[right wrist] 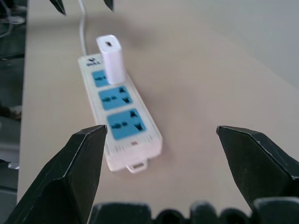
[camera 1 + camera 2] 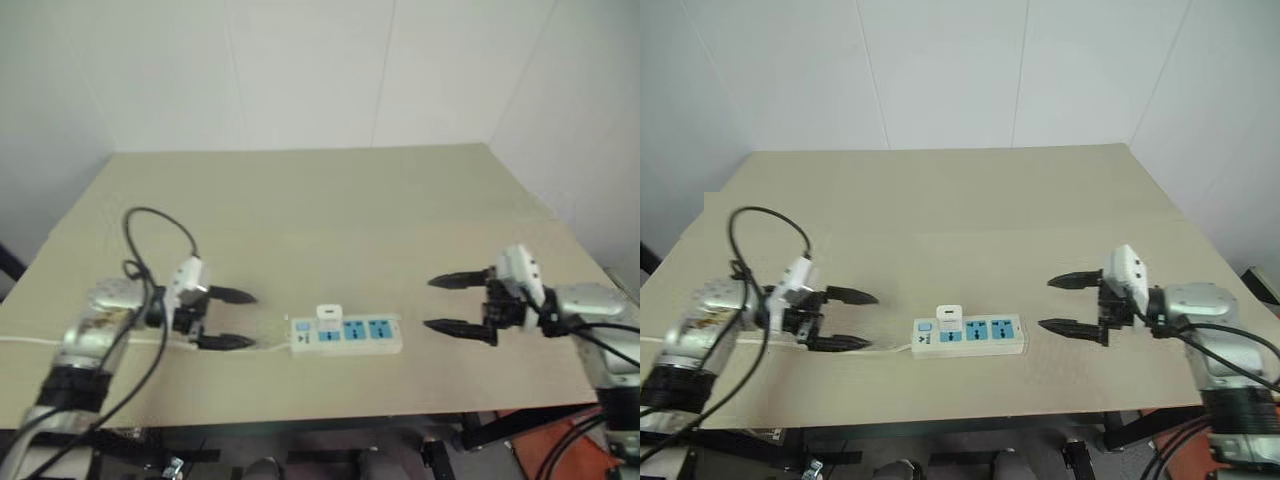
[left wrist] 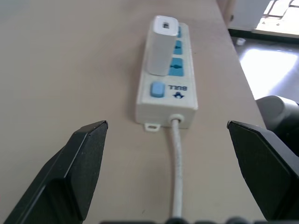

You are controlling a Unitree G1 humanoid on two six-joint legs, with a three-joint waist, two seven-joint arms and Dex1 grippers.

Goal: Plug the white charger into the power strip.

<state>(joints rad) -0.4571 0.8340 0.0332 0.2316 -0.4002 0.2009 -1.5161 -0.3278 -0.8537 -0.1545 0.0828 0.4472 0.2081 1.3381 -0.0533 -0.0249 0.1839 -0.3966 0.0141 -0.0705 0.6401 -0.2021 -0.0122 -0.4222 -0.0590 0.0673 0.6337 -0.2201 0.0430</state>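
The white charger [image 2: 328,313] stands upright, plugged into the socket of the power strip [image 2: 347,334] nearest its switch, on the worktop [image 2: 320,200]. My left jaws [image 2: 232,319] gape wide and empty beside the strip's cord end; my right jaws [image 2: 452,303] gape wide and empty off its other end, both apart from it.

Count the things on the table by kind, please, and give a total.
White charger, standing plugged in the strip: 1
Power strip with its cord: 1
Total: 2
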